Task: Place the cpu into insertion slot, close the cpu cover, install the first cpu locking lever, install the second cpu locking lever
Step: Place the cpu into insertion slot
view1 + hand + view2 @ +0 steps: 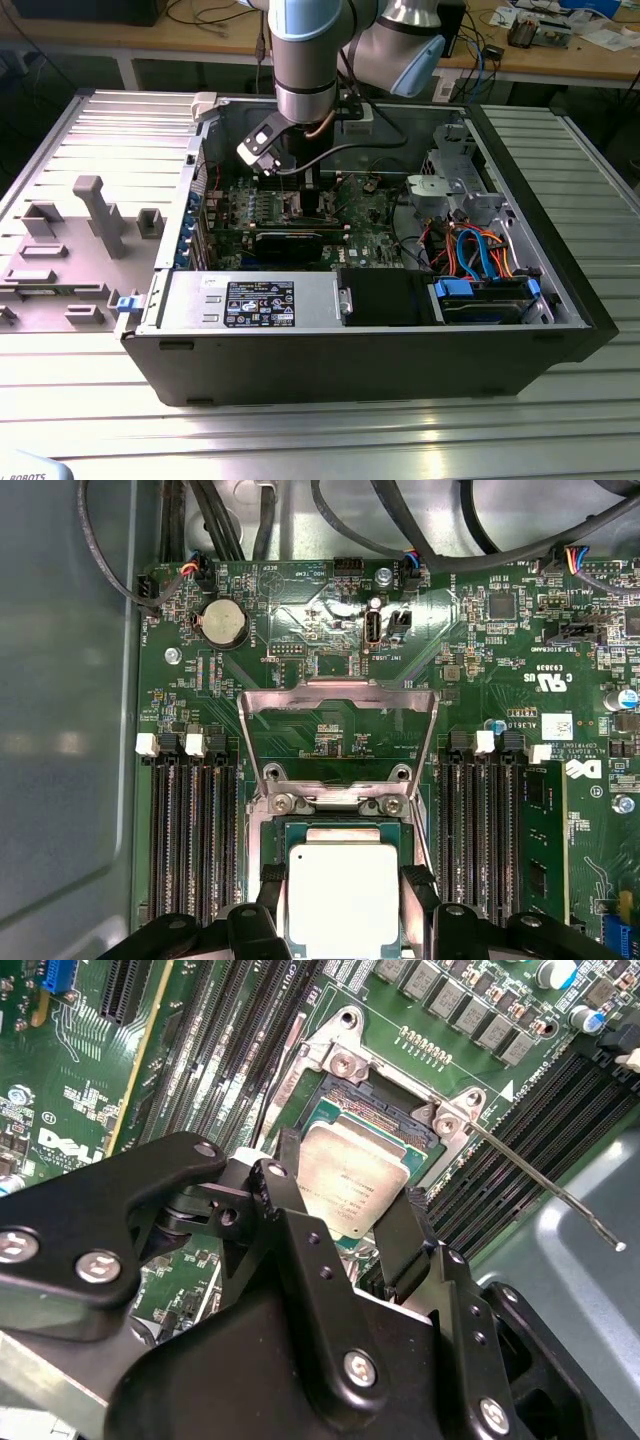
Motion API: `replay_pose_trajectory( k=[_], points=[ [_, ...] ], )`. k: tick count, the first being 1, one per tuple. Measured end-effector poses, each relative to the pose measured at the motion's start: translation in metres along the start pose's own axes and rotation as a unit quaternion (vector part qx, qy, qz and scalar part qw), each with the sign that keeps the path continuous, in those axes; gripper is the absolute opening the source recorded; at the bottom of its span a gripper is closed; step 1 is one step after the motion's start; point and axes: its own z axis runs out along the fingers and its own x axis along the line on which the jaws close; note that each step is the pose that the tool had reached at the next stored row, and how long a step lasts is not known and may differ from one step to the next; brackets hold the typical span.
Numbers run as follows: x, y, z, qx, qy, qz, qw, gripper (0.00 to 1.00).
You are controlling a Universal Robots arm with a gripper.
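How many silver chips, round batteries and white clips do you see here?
cpu: 1
round battery: 1
white clips: 4
Total: 6

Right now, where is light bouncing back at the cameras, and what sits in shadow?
In the first wrist view, glare washes a patch of the motherboard near the raised cpu cover, and the cpu shines pale. In the second wrist view, the black gripper bulks dark in front. In the exterior view, the table slats flare, while the case interior is dimmer.
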Motion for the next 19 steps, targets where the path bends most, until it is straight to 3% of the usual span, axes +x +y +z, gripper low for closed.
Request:
replay_pose_trajectory(
  k=[19],
  points=[
    [0.0007,-0.0029,0.0044,0.0002,-0.0012,-0.006,0.99998,0.54]
  ],
)
